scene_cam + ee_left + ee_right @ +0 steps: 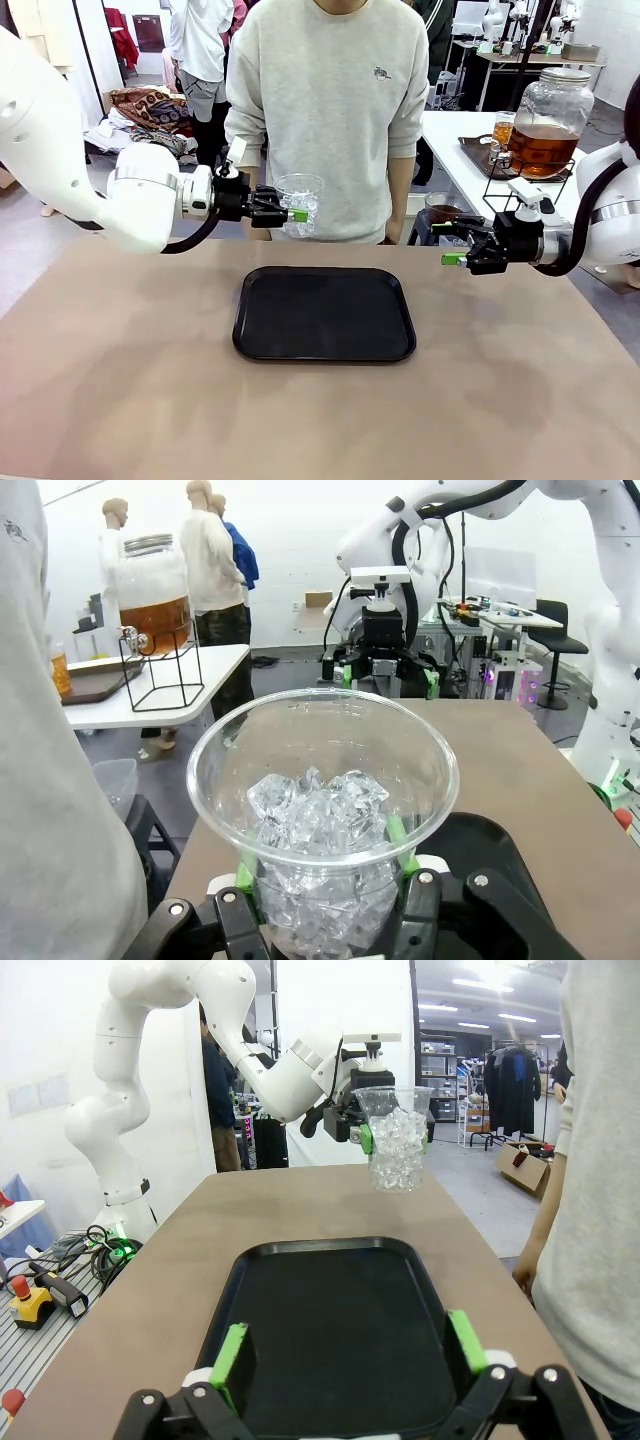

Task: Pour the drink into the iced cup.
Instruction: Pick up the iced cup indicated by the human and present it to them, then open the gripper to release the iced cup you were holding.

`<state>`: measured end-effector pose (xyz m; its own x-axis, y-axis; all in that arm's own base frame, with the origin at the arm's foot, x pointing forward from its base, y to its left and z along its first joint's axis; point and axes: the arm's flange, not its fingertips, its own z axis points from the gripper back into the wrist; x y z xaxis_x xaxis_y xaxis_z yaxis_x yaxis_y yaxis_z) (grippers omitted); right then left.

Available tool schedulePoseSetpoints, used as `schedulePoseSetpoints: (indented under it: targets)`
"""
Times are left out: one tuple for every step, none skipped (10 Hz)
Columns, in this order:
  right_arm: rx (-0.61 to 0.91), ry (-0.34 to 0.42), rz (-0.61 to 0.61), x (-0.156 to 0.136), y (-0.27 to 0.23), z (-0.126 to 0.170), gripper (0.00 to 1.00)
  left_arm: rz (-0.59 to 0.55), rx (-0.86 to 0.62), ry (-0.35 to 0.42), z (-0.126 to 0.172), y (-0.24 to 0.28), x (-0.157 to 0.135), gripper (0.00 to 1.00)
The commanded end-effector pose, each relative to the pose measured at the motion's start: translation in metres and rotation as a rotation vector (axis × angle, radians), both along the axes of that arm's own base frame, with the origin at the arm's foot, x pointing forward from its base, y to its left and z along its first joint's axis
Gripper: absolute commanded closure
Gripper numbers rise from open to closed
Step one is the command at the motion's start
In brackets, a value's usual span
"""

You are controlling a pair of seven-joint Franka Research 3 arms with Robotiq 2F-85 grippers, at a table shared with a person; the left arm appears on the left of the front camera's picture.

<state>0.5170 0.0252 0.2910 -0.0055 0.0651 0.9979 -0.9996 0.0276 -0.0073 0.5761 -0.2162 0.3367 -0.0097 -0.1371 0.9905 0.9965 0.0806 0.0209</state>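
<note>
Left gripper (296, 213) is pinched on a clear plastic cup (302, 190), green pads (400, 842) on either side of its lower wall. It holds the cup upright in the air over the table (120, 380), just past the far-left corner of the black tray (322, 315). The cup is loaded with ice cubes (318, 810), with no liquid visible, so by the look of it the pour hasn't started and all of it is left. Right gripper (447, 243) is spread and empty, hovering beside the tray's right side. I can spot amber liquid in a glass dispenser jar (547, 115) and a small glass on a side table, well apart from both arms. Person stands at the far edge in a grey sweatshirt (330, 110) with a small chest logo (381, 72), too small to read. No other legible print or brand marks.
</note>
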Motion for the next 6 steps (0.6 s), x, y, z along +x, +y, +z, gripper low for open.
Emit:
schedulePoseSetpoints:
  targets:
    - [-0.006,0.001,0.002,0.0032,0.0021,0.0042,0.00,-0.002,-0.002,-0.002,-0.0002,0.0002,-0.0024,0.42]
    - [-0.006,0.001,0.002,0.0032,0.0021,0.0042,0.00,-0.002,-0.002,-0.002,-0.0002,0.0002,-0.0024,0.42]
    - [-0.006,0.001,0.002,0.0032,0.0021,0.0042,0.00,-0.002,-0.002,-0.002,-0.0002,0.0002,-0.0024,0.42]
    - [-0.006,0.001,0.002,0.0032,0.0021,0.0042,0.00,-0.002,-0.002,-0.002,-0.0002,0.0002,-0.0024,0.42]
    - [-0.006,0.001,0.002,0.0032,0.0021,0.0042,0.00,-0.002,-0.002,-0.002,-0.0002,0.0002,-0.0024,0.42]
    - [-0.006,0.001,0.002,0.0032,0.0021,0.0042,0.00,-0.002,-0.002,-0.002,-0.0002,0.0002,-0.0024,0.42]
